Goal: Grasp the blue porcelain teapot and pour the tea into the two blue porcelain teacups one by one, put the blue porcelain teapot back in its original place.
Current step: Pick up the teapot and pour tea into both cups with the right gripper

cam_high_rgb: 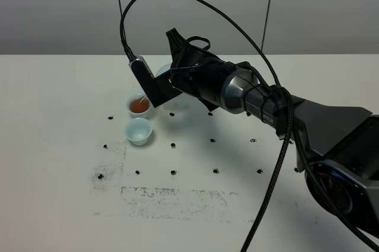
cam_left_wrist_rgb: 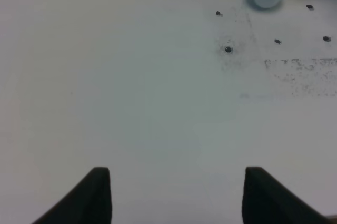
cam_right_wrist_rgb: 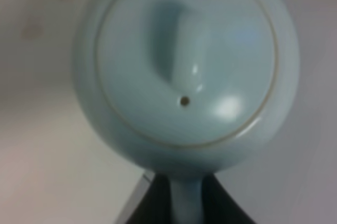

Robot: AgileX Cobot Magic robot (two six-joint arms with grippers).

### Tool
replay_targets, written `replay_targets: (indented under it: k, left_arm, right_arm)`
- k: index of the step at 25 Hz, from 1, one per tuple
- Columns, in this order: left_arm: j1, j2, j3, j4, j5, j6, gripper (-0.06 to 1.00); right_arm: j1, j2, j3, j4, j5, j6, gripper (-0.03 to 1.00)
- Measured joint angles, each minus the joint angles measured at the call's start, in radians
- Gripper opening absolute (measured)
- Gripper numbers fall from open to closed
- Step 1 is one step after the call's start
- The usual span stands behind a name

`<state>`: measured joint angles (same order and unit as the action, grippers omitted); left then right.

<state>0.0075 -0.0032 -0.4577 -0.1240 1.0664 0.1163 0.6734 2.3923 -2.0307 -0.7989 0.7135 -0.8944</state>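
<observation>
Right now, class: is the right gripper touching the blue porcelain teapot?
Touching. The right wrist view shows the blue porcelain teapot with its handle clamped between the fingers of the right gripper.

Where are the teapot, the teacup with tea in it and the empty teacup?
teapot (cam_right_wrist_rgb: 184, 71): right wrist view, on its lid.
teacup with tea (cam_high_rgb: 138, 114): exterior high view, on its near wall.
empty teacup (cam_high_rgb: 139, 131): exterior high view, inside its bowl.
</observation>
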Motion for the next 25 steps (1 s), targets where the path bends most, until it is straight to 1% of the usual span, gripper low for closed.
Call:
replay_targets:
  k: [3, 7, 11, 13, 16, 18, 25]
  left_arm:
    - [0.0, 0.0, 0.0, 0.0, 0.0, 0.001, 0.51]
    - [0.0, 0.0, 0.0, 0.0, 0.0, 0.001, 0.51]
    - [0.0, 0.0, 0.0, 0.0, 0.0, 0.001, 0.51]
    - [0.0, 0.0, 0.0, 0.0, 0.0, 0.001, 0.51]
    - [0.0, 0.0, 0.0, 0.0, 0.0, 0.001, 0.51]
    - [0.0, 0.0, 0.0, 0.0, 0.0, 0.001, 0.51]
    - [0.0, 0.0, 0.0, 0.0, 0.0, 0.001, 0.51]
  right_arm:
    - [-0.018, -0.013, 0.0, 0.091, 0.002, 0.008, 0.04]
    - [-0.041, -0.047, 0.0, 0.253, 0.005, 0.057, 0.04]
    - [-0.057, -0.072, 0.0, 0.437, 0.009, 0.1, 0.04]
    - [-0.063, -0.087, 0.0, 0.525, 0.023, 0.104, 0.04]
    - [-0.072, -0.123, 0.0, 0.648, 0.073, 0.112, 0.04]
    - [-0.081, -0.153, 0.0, 0.713, 0.097, 0.151, 0.04]
    - [-0.125, -0.192, 0.002, 0.872, 0.215, 0.388, 0.04]
